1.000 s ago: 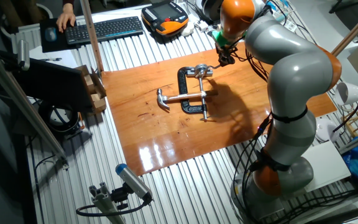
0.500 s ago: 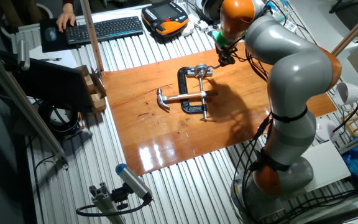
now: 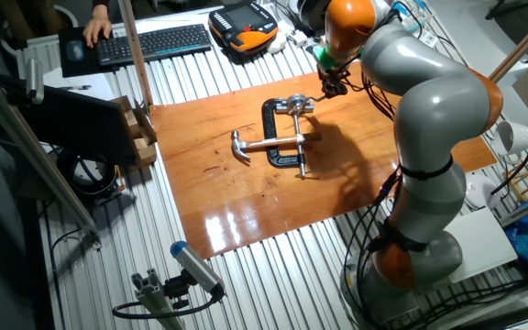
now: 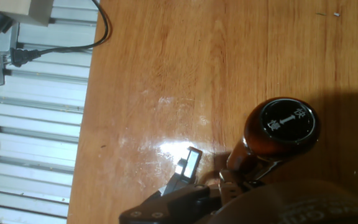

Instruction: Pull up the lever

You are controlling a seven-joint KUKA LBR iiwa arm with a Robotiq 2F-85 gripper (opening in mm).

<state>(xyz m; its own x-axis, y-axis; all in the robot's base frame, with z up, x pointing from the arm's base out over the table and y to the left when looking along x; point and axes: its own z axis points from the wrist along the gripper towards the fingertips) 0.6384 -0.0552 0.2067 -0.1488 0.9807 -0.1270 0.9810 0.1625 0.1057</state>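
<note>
A black C-shaped clamp [image 3: 271, 128] lies on the wooden board [image 3: 209, 183] in the fixed view. Its long thin silver screw [image 3: 299, 142] ends in the lever [image 3: 294, 104], a short shiny crossbar at the far end. My gripper [image 3: 331, 90] hangs just right of the lever, high over the board; I cannot tell whether it touches it. In the hand view one dark finger with a silver tip [image 4: 188, 163] shows beside a brown knob with a black cap [image 4: 281, 124]. The second finger is hidden, and neither the clamp nor the lever shows there.
A hammer with a shiny metal handle [image 3: 269, 144] lies across the clamp, its steel head [image 3: 240, 148] to the left. A keyboard [image 3: 154, 41] and an orange pendant [image 3: 243, 25] sit behind the board. A wooden block [image 3: 140, 128] stands at its left edge.
</note>
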